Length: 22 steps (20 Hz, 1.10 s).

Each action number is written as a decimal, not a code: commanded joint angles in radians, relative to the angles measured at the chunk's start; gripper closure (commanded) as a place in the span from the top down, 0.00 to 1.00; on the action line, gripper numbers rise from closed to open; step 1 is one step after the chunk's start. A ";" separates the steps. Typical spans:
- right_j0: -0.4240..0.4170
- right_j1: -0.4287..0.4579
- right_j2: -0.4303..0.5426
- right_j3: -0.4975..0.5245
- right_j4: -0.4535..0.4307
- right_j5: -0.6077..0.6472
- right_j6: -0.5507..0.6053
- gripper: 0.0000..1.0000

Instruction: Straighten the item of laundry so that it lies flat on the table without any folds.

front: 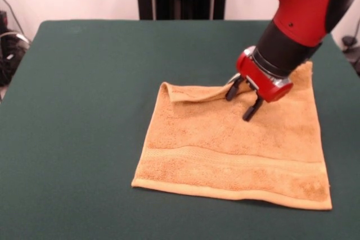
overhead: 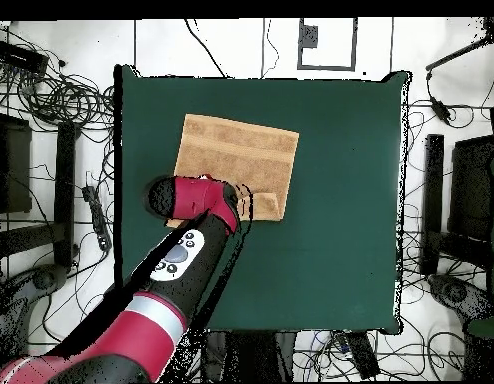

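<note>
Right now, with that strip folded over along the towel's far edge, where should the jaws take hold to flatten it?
Probably the folded-over strip on the towel, near its rounded left end, where the flap lifts off the layer below. Come from above and draw it toward the table's far side, since the flap folds inward. The gripper stands open just right of it.
</note>
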<state>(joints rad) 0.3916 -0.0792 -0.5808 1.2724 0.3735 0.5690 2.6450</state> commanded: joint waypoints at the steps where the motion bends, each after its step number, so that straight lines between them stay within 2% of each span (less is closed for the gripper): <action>1: 0.021 0.128 0.074 0.165 -0.050 0.131 0.145 1.00; 22: 0.031 0.113 0.060 0.192 -0.068 0.159 0.133 1.00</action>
<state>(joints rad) 0.3981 -0.0736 -0.5906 1.2724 0.3631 0.5690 2.6450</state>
